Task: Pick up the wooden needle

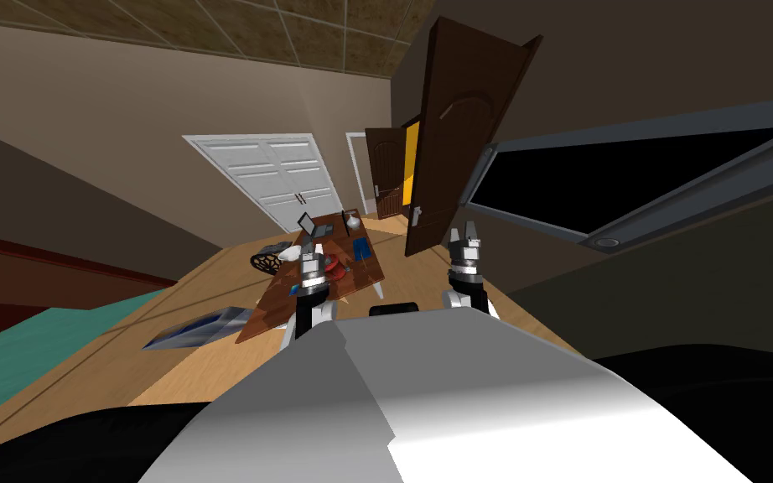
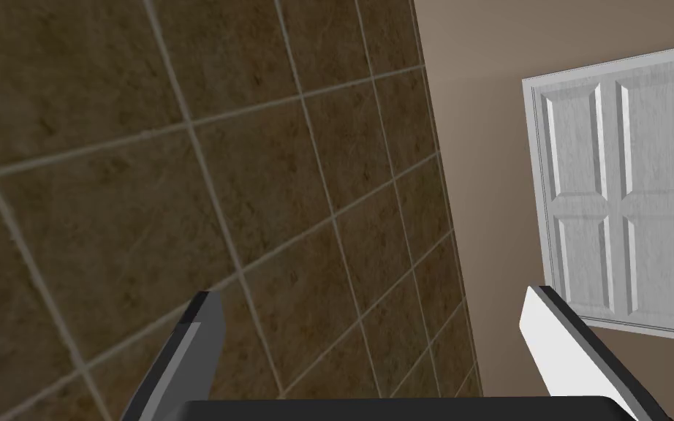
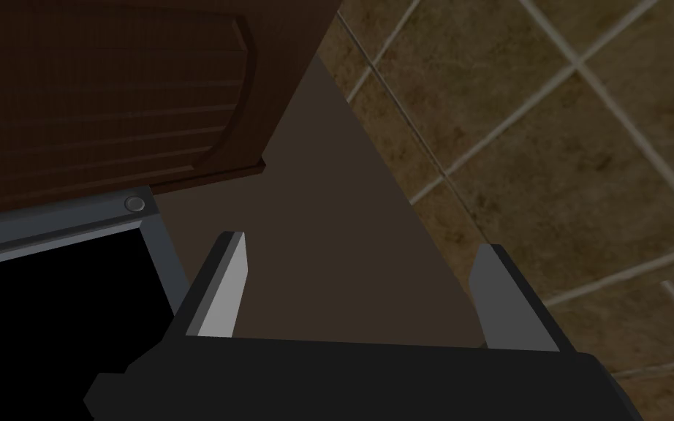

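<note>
Brown cluttered table is seen ahead, nearer the left gripper than the right gripper. Both are held open; needle too small to tell.

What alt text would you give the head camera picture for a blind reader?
Both open, the grey-fingered left gripper and right gripper point up in front of a cluttered brown wooden table. Behind stand a white double door and an open dark brown door.

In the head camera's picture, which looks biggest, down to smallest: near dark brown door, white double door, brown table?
Largest: the near dark brown door, helped by closeness.
Then the white double door and the brown table: about alike, so unranked.
</note>
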You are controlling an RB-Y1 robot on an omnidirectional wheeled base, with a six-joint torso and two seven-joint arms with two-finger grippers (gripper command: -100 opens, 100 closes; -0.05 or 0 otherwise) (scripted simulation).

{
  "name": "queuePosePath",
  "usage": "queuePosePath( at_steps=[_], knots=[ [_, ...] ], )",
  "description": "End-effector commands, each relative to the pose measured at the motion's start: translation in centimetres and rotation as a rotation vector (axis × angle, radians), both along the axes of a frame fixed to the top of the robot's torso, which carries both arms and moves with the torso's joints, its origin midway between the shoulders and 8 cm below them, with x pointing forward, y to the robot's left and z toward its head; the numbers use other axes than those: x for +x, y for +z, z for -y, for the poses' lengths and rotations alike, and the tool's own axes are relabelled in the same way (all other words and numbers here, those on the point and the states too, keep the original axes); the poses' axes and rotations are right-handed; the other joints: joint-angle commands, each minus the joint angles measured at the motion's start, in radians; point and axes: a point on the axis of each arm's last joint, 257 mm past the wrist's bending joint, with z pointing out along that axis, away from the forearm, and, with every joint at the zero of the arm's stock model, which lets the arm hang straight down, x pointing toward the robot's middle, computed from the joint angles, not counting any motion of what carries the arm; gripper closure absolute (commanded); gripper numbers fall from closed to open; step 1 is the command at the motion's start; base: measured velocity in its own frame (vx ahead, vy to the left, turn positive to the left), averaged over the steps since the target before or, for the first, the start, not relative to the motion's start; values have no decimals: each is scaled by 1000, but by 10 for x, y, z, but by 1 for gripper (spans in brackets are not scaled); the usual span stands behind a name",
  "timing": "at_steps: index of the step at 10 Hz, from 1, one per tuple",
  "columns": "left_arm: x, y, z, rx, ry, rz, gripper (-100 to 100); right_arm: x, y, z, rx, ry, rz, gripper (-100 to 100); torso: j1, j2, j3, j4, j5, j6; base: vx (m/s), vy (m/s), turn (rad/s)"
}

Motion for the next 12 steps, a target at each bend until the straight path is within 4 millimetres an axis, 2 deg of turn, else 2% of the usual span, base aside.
queuePosePath(
  at_steps=[1,2,9,10,12],
  knots=[
    [6,-15,0,18,-9,-48,-100,0,0,0,0,0,0,0,0,0,0,0,0,0,-17,-34,-13],
    [8,-22,-1,26,-12,-72,-100,0,0,0,0,0,0,0,-2,1,0,0,0,0,-22,-61,-14],
    [26,-127,-20,112,-21,-394,-100,0,0,0,0,0,0,0,-7,-1,-1,0,-1,0,12,-108,-47],
    [26,-127,-20,112,-21,-394,-100,0,0,0,0,0,0,0,-8,-2,-1,0,-2,0,26,-75,-10],
    [24,-164,-31,140,-12,-501,-100,0,0,0,0,0,0,0,-4,-1,-1,0,-1,0,25,-65,-57]
  ],
)
